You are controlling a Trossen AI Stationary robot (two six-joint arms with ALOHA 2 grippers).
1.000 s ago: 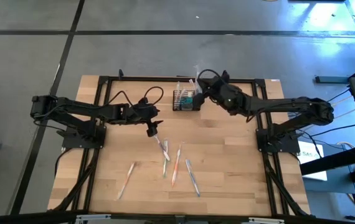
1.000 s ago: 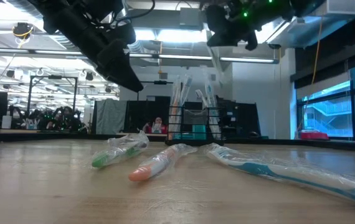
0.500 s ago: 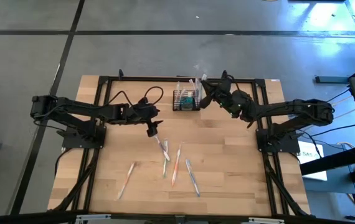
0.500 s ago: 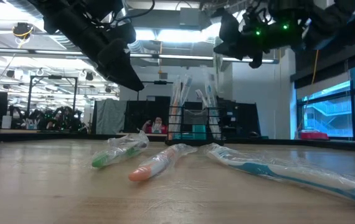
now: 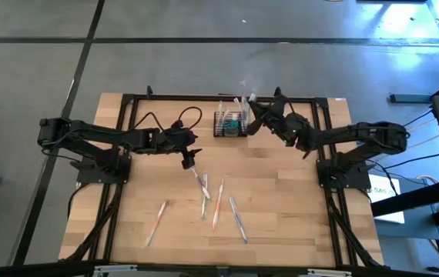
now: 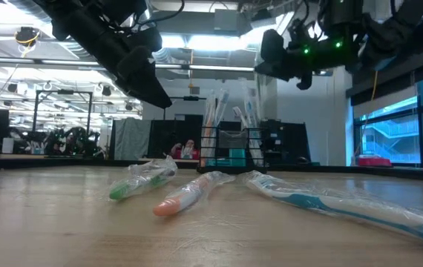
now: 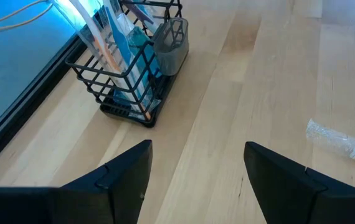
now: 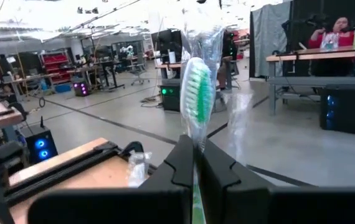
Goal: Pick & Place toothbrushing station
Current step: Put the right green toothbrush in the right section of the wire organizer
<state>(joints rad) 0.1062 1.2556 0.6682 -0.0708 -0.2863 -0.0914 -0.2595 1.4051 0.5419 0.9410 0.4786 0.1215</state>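
A wooden table point(image 5: 281, 200) holds a black wire-mesh caddy point(image 5: 229, 124) near its far edge, with wrapped toothbrushes standing inside. The right gripper point(image 5: 255, 112), raised just beside the caddy, is clenched on a wrapped green-bristled toothbrush point(image 8: 197, 99). The left gripper point(image 5: 188, 161) hangs spread wide, empty, above loose toothbrushes point(image 5: 218, 204).

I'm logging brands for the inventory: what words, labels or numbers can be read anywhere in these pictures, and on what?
None can be read.
Wrapped toothbrushes on the table: no print legible.
Teal tubes in the black wire caddy: print, if any, too small.
Green-bristled toothbrush in the right gripper: wrapper blank.
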